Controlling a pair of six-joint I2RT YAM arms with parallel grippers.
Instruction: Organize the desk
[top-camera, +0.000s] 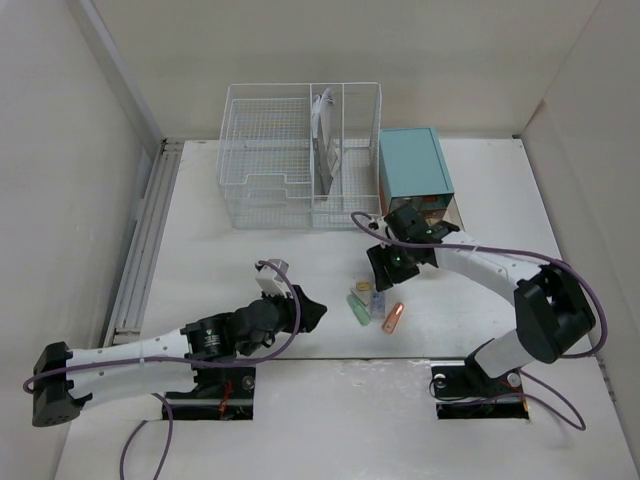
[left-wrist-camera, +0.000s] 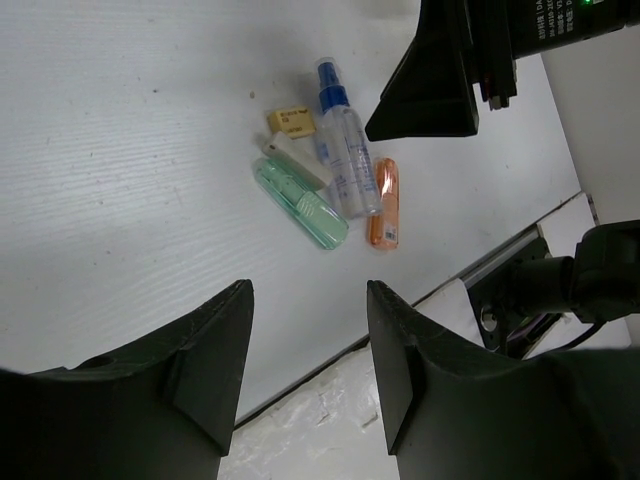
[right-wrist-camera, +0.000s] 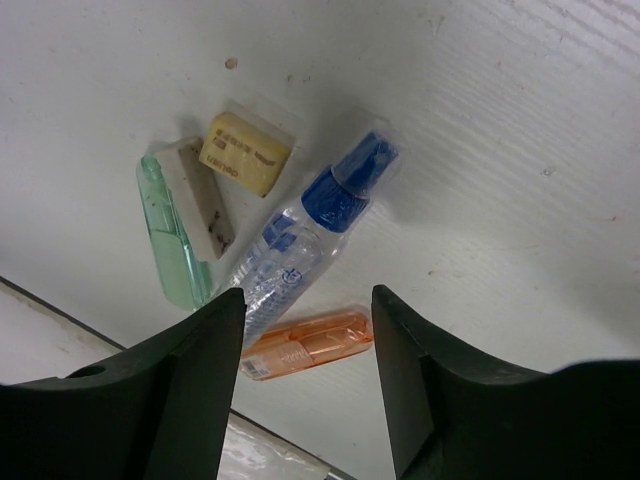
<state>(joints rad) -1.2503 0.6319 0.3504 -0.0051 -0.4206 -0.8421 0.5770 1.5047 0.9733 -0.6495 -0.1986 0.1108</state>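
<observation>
A small heap of items lies on the white desk (top-camera: 220, 270): a clear spray bottle with a blue cap (right-wrist-camera: 305, 235) (left-wrist-camera: 343, 150), an orange case (right-wrist-camera: 310, 343) (left-wrist-camera: 384, 203), a green case (right-wrist-camera: 175, 250) (left-wrist-camera: 300, 203), a white eraser (right-wrist-camera: 200, 197) and a yellow eraser (right-wrist-camera: 243, 154) (top-camera: 363, 286). My right gripper (right-wrist-camera: 308, 298) (top-camera: 385, 265) hangs open just above the heap, with nothing between its fingers. To the heap's left, my left gripper (left-wrist-camera: 308, 295) (top-camera: 312, 314) is also open and empty, pointing at the items.
A white wire basket organizer (top-camera: 300, 155) stands at the back with a flat item upright in it. A teal drawer cabinet (top-camera: 413, 165) sits to its right, just behind the right arm. A metal rail (top-camera: 145, 240) runs along the left edge.
</observation>
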